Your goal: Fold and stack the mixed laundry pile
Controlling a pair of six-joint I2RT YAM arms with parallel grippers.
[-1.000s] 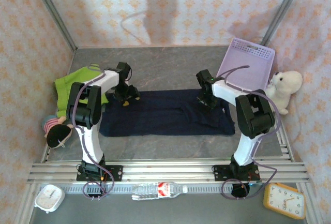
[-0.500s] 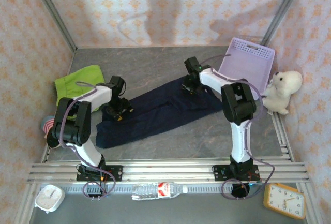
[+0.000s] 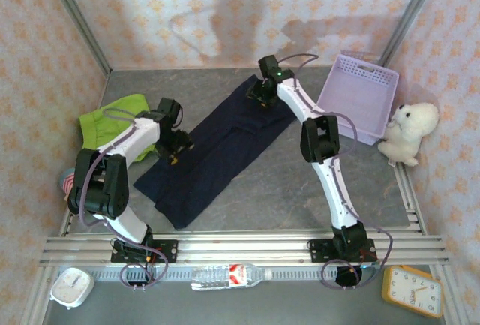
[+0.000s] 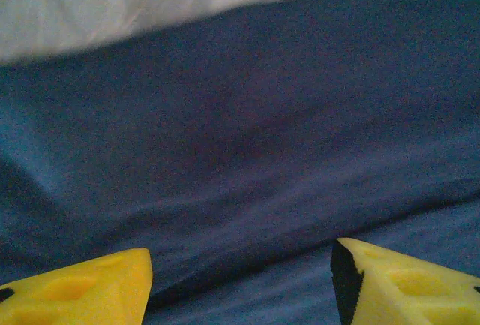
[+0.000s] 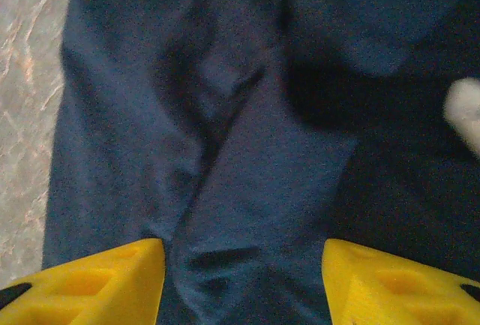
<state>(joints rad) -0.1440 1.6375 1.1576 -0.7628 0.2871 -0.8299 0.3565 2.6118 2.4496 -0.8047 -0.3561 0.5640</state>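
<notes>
A large dark navy blue cloth garment point(image 3: 217, 152) lies spread in a long diagonal band on the grey marbled desk point(image 3: 300, 182), running from the near left towards the far centre. A smaller bright lime-green cloth garment point(image 3: 112, 118) sits crumpled at the left of the desk, just beside the navy one.

The left gripper point(image 3: 174, 147) is low over the left edge of the navy garment. In the left wrist view its yellow fingers point(image 4: 90, 284) stand well apart, with nothing between them and the blue cloth point(image 4: 240, 130) flat beneath.

The right gripper point(image 3: 261, 94) is over the garment's far end. Its yellow fingers point(image 5: 97, 280) are likewise spread, above creased navy fabric point(image 5: 225, 152).

A lavender perforated plastic basket point(image 3: 367, 85) leans at the far right, with a white plush bear point(image 3: 411, 126) beside it.
</notes>
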